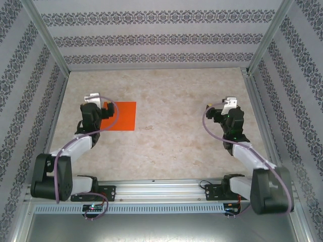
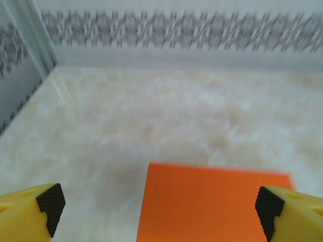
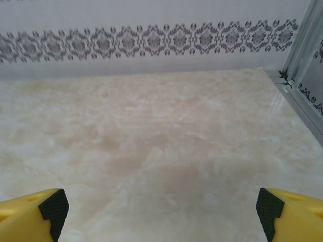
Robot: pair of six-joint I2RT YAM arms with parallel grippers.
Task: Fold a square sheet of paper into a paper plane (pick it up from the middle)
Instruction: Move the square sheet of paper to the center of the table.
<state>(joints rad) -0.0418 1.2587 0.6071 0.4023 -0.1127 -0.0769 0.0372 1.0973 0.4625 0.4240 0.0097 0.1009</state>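
Note:
The square sheet of paper is bright orange-red and lies flat and unfolded on the left part of the marble-patterned table. My left gripper hovers at the sheet's left edge, open with nothing held. In the left wrist view the sheet reaches from between the yellow black-padded fingers to the right one, under my left gripper. My right gripper is open over bare table on the right, far from the sheet, and in its own view my right gripper has nothing between its fingers. The paper plane is out of view.
Patterned walls with metal posts enclose the table on three sides. A metal rail carrying both arm bases runs along the near edge. Bare table stretches between the two arms.

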